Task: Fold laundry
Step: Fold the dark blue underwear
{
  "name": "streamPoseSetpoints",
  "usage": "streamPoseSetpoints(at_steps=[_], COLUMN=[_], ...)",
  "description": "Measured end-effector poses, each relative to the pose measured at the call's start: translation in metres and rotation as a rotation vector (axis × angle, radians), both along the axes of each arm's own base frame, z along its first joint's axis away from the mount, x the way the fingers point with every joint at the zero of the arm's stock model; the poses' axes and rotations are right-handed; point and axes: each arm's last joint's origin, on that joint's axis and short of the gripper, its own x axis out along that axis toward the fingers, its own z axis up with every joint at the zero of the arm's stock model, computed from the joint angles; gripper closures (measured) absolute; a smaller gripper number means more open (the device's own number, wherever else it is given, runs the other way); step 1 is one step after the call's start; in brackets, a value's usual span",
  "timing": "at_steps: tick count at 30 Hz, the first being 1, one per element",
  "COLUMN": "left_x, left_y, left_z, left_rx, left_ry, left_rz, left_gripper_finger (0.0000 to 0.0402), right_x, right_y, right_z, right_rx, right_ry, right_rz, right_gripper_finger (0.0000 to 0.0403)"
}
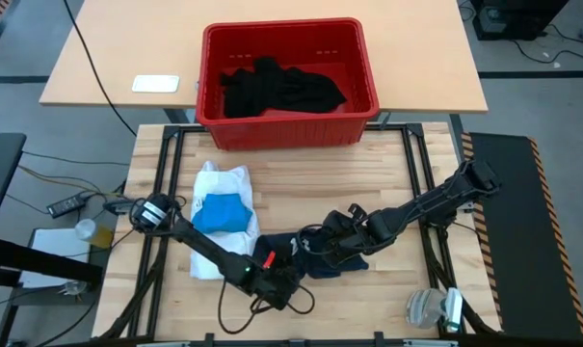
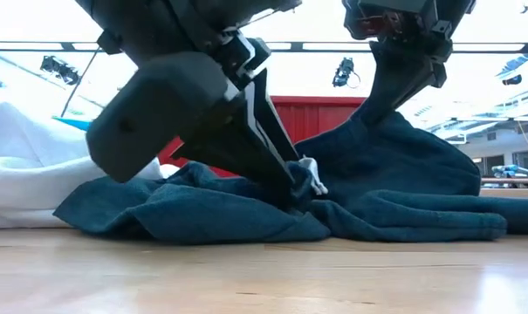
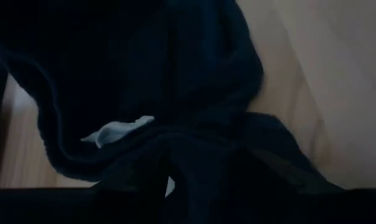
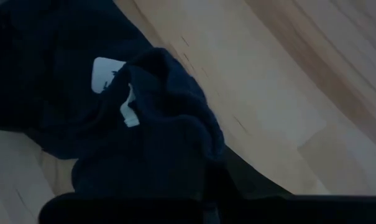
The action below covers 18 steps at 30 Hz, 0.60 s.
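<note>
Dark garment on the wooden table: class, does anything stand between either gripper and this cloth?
Nothing visible does. Both the left gripper and the right gripper are already down on the dark garment. The white shirt and red crate lie off to the side.

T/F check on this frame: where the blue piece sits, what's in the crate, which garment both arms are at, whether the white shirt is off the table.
1. The small blue piece lies on the white shirt. True.
2. The red crate is empty. False: black garments lie inside it.
3. Both the left gripper and the right gripper are down at the dark garment on the table. True.
4. The white shirt hangs over the crate rim. False: it lies on the wooden table, in front of the crate.
5. The dark garment is spread flat. False: the low view shows it bunched in folds.
</note>
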Motion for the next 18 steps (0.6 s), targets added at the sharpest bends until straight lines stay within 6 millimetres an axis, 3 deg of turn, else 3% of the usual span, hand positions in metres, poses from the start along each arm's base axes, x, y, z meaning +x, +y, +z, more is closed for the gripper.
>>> streamPoseSetpoints(at_steps=[11, 18], left_x=[-0.006, 0.002], left_y=[0.005, 0.019], left_z=[-0.005, -0.006], left_rx=[0.009, -0.051], left_ry=[0.073, 0.092], left_rz=[0.032, 0.056], left_gripper_finger=[0.0212, 0.0267], right_x=[0.001, 0.004], right_y=[0.001, 0.002], right_z=[0.0, 0.002], right_rx=[0.004, 0.015], right_ry=[-0.011, -0.036], right_rz=[0.005, 0.025], right_gripper_finger=[0.0383, 0.0383])
